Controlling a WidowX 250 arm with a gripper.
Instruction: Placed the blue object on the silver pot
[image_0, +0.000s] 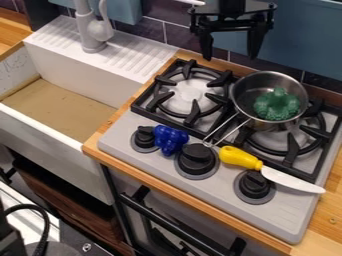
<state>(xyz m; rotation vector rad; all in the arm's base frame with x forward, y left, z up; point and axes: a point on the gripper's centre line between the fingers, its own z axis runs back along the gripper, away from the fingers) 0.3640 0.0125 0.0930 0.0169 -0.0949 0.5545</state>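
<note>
The blue, lumpy plastic object (171, 139) lies on the grey stove panel (159, 163), at seven o'clock from the black metal gripper (230, 56), whose fingers hang apart; the silver metal pot (248, 89) lies at two o'clock from it.

This is a kitchen, seemingly a small play one. A grey stove (284, 220) with black grates (194, 113) and chunky knobs (197, 157) spreads from the middle toward four o'clock, set in a wooden counter (100, 156). A white sink (120, 182) lies toward nine o'clock, its faucet (88, 31) at eleven. Dark tiles (153, 29) line the wall at twelve, and an oven handle (177, 221) sits at six. A metal pot (242, 92) at two and a toy-like knife (239, 158) at four fit the room.
</note>
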